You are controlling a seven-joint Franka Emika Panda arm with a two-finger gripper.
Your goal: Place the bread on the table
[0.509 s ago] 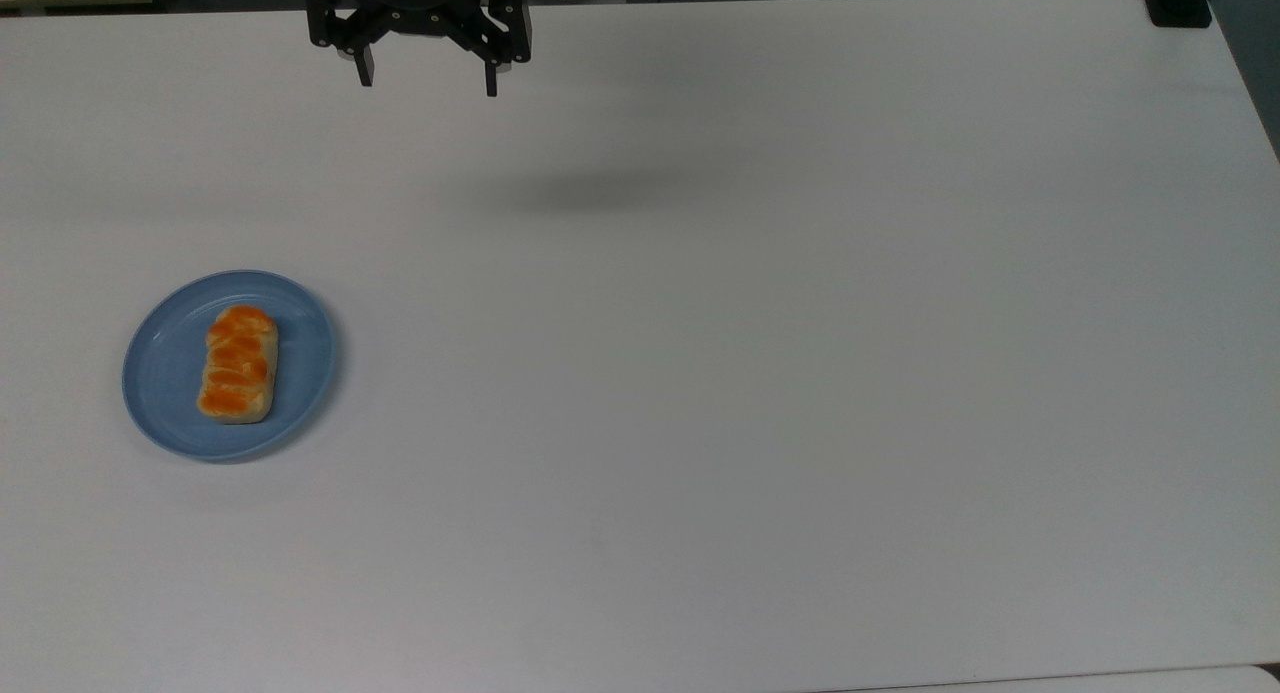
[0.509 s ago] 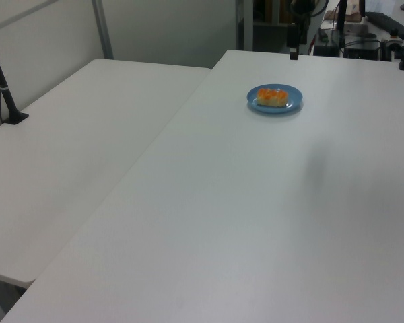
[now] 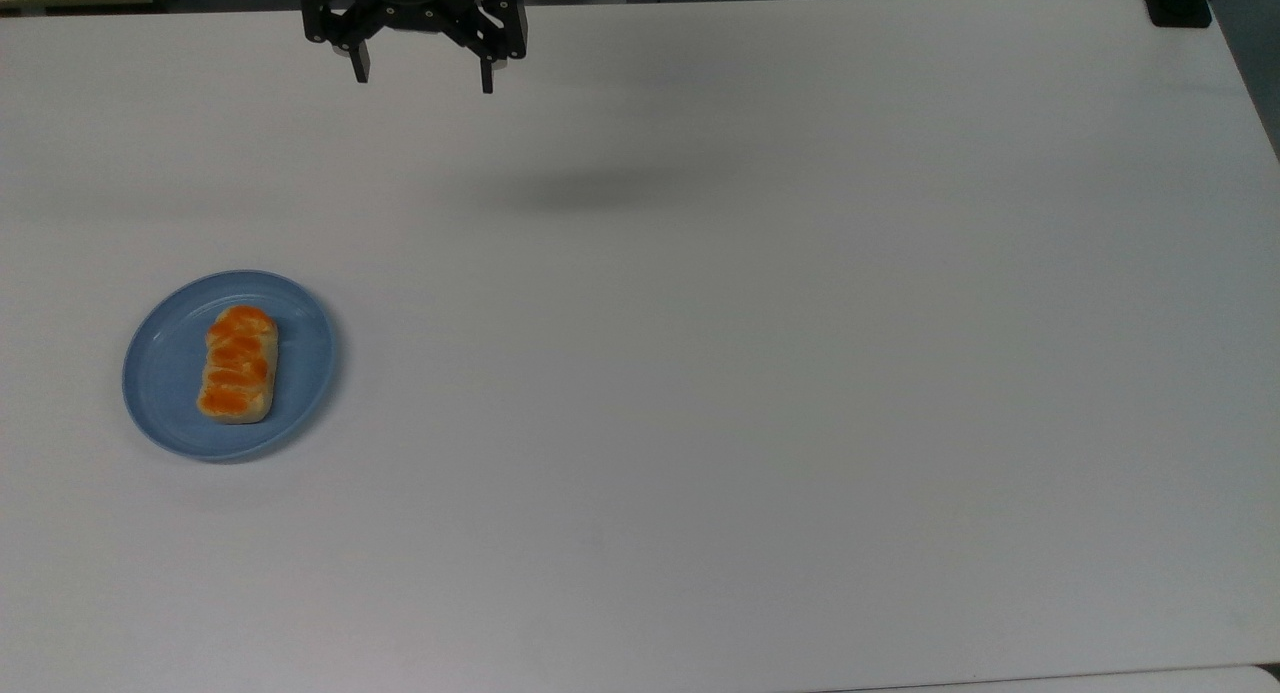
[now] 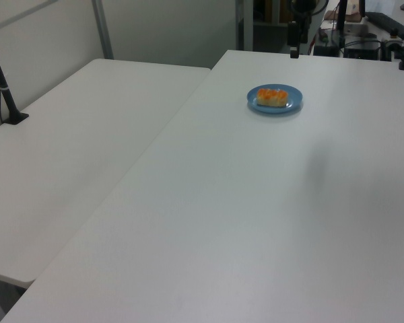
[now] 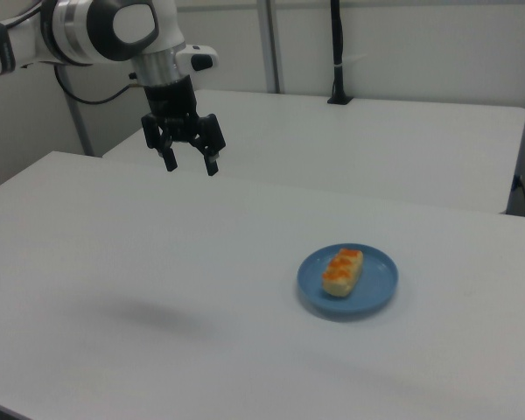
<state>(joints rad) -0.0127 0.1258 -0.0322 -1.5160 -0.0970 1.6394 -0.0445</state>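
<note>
I see small oblong bread loaf point(image 3: 238, 364), glossy orange-brown segmented top, on round blue plate point(image 3: 165, 373), frame left; black two-finger gripper point(image 3: 422, 77) fingers apart, top edge, above white table point(image 3: 760, 373).

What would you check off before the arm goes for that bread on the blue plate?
1. Gripper open: ok, fingers spread apart.
2. Gripper empty: ok.
3. Bread in place: ok, lying flat on the blue plate.
4. Path to bread free: ok, bare table between them.
5. Gripper above bread: not ok, it hangs high near the table's far edge in the top view.
6. Fingers lined up across the loaf's narrow sides: cannot tell.
</note>
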